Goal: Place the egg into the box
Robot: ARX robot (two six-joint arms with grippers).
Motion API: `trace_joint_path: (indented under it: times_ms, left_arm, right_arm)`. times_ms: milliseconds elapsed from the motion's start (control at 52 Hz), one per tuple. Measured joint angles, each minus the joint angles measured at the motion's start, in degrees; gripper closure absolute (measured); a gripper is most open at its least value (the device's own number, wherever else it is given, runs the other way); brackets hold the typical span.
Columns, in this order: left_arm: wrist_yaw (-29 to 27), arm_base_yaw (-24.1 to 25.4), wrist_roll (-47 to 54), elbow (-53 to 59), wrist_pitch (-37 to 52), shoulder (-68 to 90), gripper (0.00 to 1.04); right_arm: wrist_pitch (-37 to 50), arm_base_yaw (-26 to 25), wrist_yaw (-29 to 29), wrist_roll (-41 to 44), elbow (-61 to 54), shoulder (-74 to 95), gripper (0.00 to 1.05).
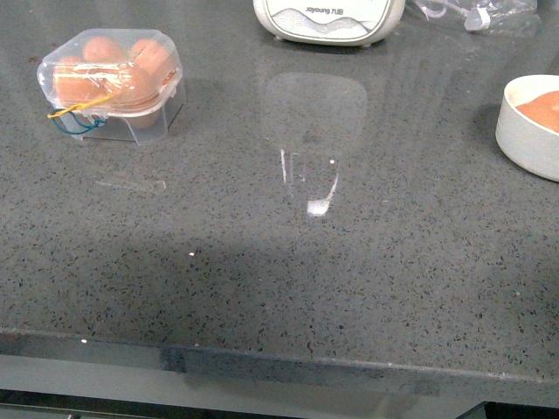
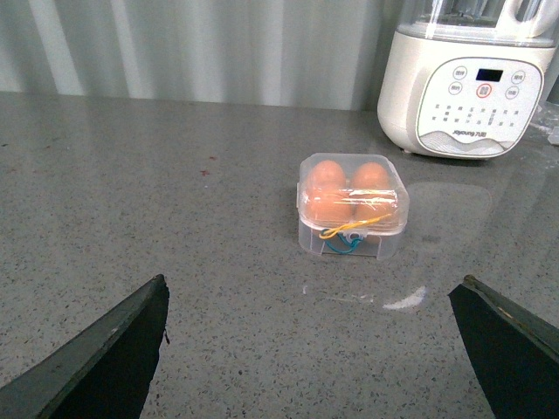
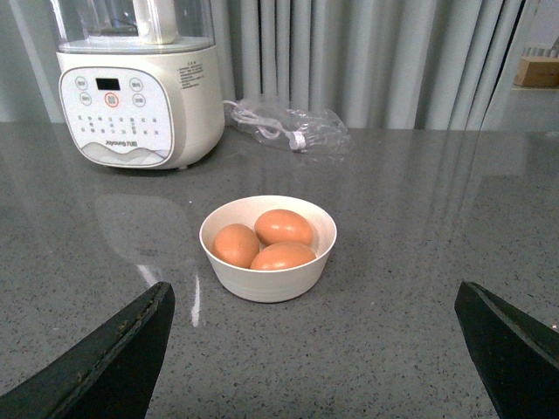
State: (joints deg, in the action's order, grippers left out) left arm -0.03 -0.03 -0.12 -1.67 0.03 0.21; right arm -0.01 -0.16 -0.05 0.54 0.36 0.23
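Observation:
The clear plastic egg box (image 1: 112, 83) stands at the far left of the grey counter, its lid down over several orange-brown eggs, with yellow and blue bands at its front. It also shows in the left wrist view (image 2: 353, 206). My left gripper (image 2: 314, 349) is open and empty, well short of the box. Three orange-brown eggs (image 3: 283, 227) lie in a round white bowl (image 3: 267, 278), seen at the right edge of the front view (image 1: 522, 131). My right gripper (image 3: 314, 349) is open and empty, short of the bowl. Only a black bit of my right gripper shows in the front view, at the bottom right.
A white blender base (image 1: 328, 19) stands at the back middle, also in the left wrist view (image 2: 463, 100) and the right wrist view (image 3: 138, 105). A clear plastic bag with a cable (image 3: 288, 129) lies behind the bowl. The counter's front edge (image 1: 279, 358) runs near me.

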Motion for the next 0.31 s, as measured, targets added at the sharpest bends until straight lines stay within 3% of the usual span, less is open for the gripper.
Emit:
trace_joint_path:
  times_ms: [308]
  left_arm:
    - [0.0,0.0,0.0,0.0,0.0,0.0,0.07]
  right_arm:
    - [0.0,0.0,0.0,0.0,0.0,0.0,0.07]
